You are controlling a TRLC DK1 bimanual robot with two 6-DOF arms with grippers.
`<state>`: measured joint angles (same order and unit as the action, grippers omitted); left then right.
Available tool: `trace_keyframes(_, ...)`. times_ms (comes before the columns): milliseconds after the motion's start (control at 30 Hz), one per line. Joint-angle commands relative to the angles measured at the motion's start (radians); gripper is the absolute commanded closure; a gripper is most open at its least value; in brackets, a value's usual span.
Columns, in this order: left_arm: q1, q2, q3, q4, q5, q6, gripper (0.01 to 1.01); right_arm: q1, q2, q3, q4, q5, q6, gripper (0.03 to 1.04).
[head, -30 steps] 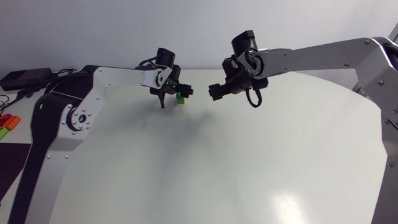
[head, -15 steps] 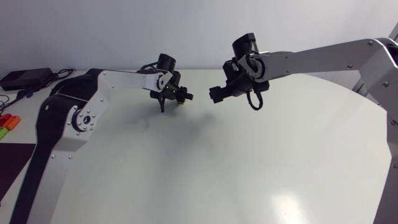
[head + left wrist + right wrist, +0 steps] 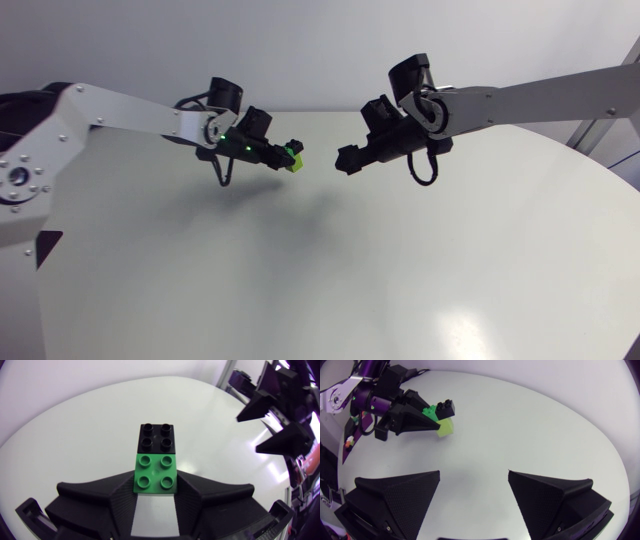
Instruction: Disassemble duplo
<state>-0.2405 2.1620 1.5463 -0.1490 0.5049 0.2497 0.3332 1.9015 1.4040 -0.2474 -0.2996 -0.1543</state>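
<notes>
Holds duplo stack clamped by its green brick in left gripper, now raised above the worktop near its far edge and turned toward open right gripper, presenting the black brick for pull-off.

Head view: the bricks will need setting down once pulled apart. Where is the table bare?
The table is bare across its near half, in front of both arms. It is crowded only between them, where the left jaws hold the duplo stack facing the open right jaws.
</notes>
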Motion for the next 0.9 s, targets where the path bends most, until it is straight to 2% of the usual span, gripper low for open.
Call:
trace_keyframes(0, 0.052, -0.1, -0.084, -0.015, 0.103, 0.131, 0.818, -0.013, -0.056, -0.053, -0.007, -0.072, -0.067, 0.08)
trace_keyframes(133, 0.084, -0.179, -0.16, -0.184, 0.244, 0.365, 0.813, -0.033, -0.098, -0.073, -0.116, -0.22, -0.151, 0.07)
trace_keyframes(233, 0.076, -0.231, -0.229, -0.291, 0.294, 0.54, 0.813, -0.031, -0.136, -0.076, -0.254, -0.314, -0.283, 0.07)
trace_keyframes(300, 0.06, -0.243, -0.236, -0.408, 0.314, 0.654, 0.815, -0.025, -0.174, -0.094, -0.313, -0.378, -0.355, 0.07)
trace_keyframes(500, -0.019, -0.251, -0.255, -0.732, 0.333, 0.961, 0.816, 0.027, -0.317, -0.197, -0.328, -0.446, -0.485, 0.07)
trace_keyframes(600, -0.046, -0.283, -0.284, -0.756, 0.334, 0.996, 0.816, 0.052, -0.337, -0.208, -0.352, -0.441, -0.49, 0.07)
trace_keyframes(667, -0.062, -0.31, -0.298, -0.762, 0.336, 1.005, 0.818, 0.061, -0.318, -0.189, -0.406, -0.441, -0.496, 0.07)
trace_keyframes(867, -0.112, -0.363, -0.301, -0.805, 0.345, 1.03, 0.818, 0.09, -0.295, -0.189, -0.507, -0.455, -0.567, 0.09)
